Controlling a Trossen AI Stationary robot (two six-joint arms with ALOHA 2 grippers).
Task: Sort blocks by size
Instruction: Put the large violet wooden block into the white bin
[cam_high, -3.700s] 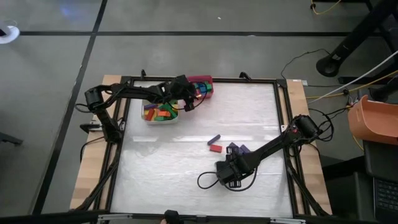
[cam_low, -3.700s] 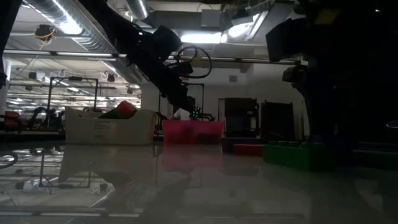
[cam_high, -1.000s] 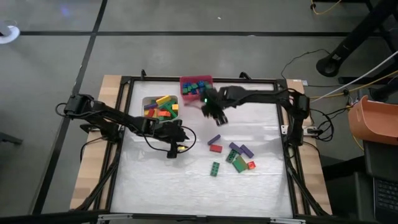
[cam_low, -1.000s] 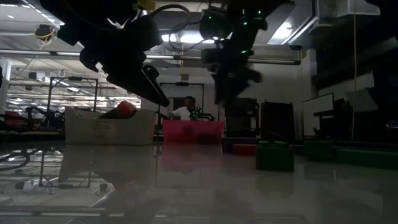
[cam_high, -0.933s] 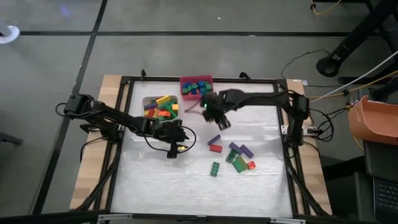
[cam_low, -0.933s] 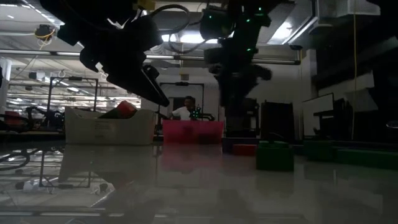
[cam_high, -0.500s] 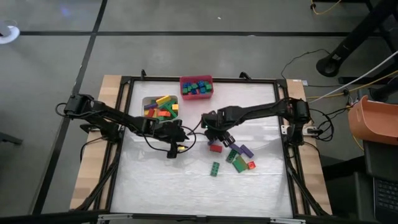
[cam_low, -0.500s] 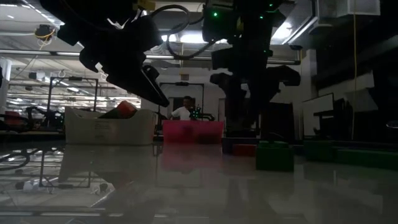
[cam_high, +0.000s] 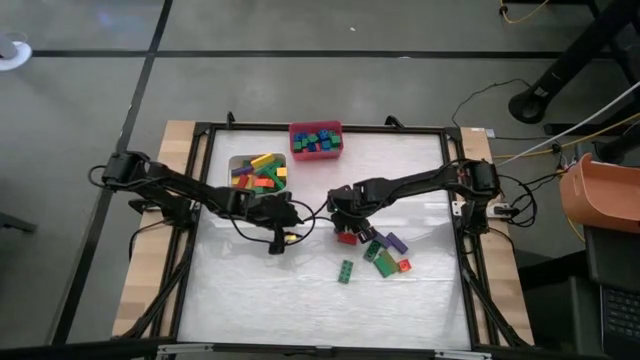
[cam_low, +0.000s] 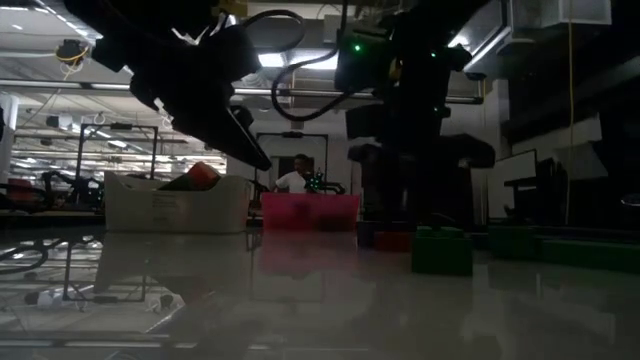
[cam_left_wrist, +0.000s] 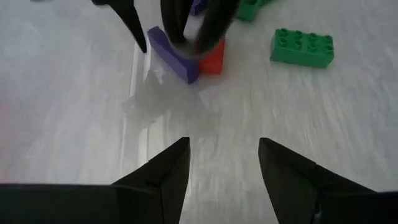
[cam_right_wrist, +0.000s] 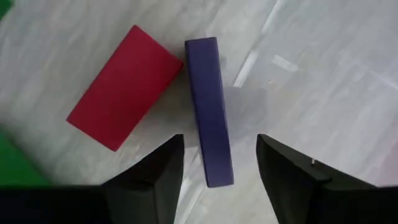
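Looking at the right gripper (cam_high: 343, 222): low over the middle of the table (cam_high: 420, 170), fingers apart, nothing held yet. Right under it, one purple bar (cam_right_wrist: 206, 93), lying flat on the table. Long way of the bar pointing straight out ahead of the wrist, so one finger on each long side and the thin way across sitting in the gap. Good line-up for a squeeze, by the look of it.

Just beside the bar, a red block (cam_right_wrist: 124, 93), slanted, one corner very near the bar or touching it, hard to say which. Little room there for the finger on that side, so maybe a bump on the red block on the way down.

A little farther off on the table, some green blocks (cam_high: 344, 271) and a few more, not far from the bar.

Over on the other side, the left gripper (cam_high: 281, 236), above bare table near the bar, fingers wide, empty, just waiting. Much closer to the bar: the right one.

Up at the far edge, a white bin (cam_high: 230, 165) with long blocks and a red bin (cam_high: 316, 125) with small ones.
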